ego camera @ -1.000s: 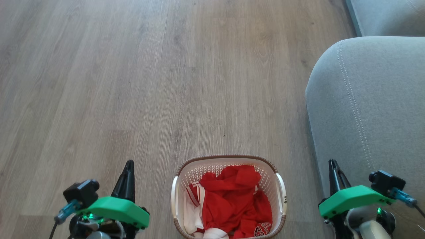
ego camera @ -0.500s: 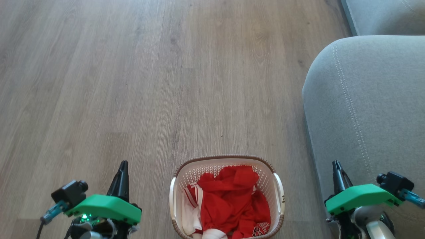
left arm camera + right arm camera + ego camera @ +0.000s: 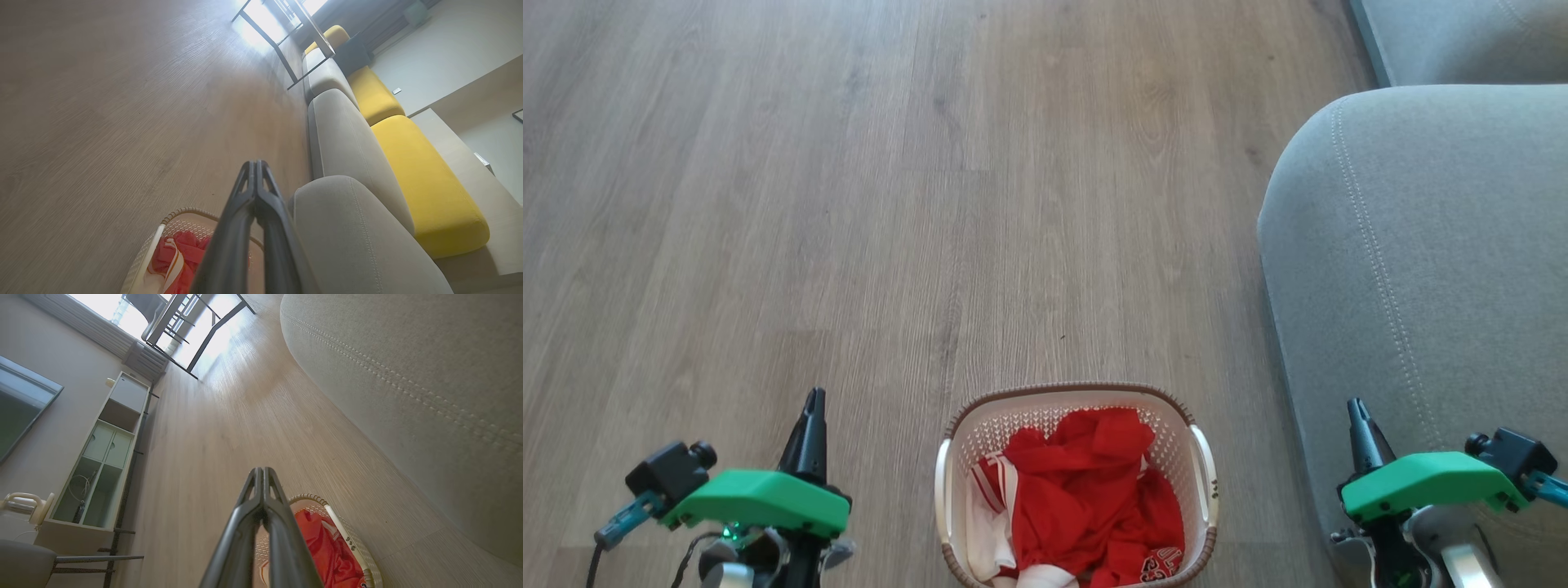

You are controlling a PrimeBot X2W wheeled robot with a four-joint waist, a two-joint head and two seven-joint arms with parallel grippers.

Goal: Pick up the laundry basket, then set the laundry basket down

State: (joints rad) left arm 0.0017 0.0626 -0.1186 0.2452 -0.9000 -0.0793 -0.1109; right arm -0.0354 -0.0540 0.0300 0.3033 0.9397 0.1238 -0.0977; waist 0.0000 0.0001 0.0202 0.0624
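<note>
Basket first: the laundry basket (image 3: pixel 1001 425) sits on the wood floor (image 3: pixel 849 204) at the bottom centre of my head view, between my two arms. Red clothes (image 3: pixel 1094 490) and a bit of white fabric are heaped inside. Its brown rim and both white side handles are free, and nothing touches them.

My left gripper (image 3: pixel 811 402) hovers to the basket's left, apart from it, pressed shut and holding nothing. In my left wrist view the two dark fingers (image 3: pixel 235 228) meet at the tips, with a corner of the basket below them.

My right gripper (image 3: pixel 1355 407) is on the other side, showing against the grey sofa armrest (image 3: pixel 1413 245). It is likewise closed and empty. In my right wrist view its fingers meet at the tips, with the basket's handle beside them. The sofa stands near the basket's right side.
</note>
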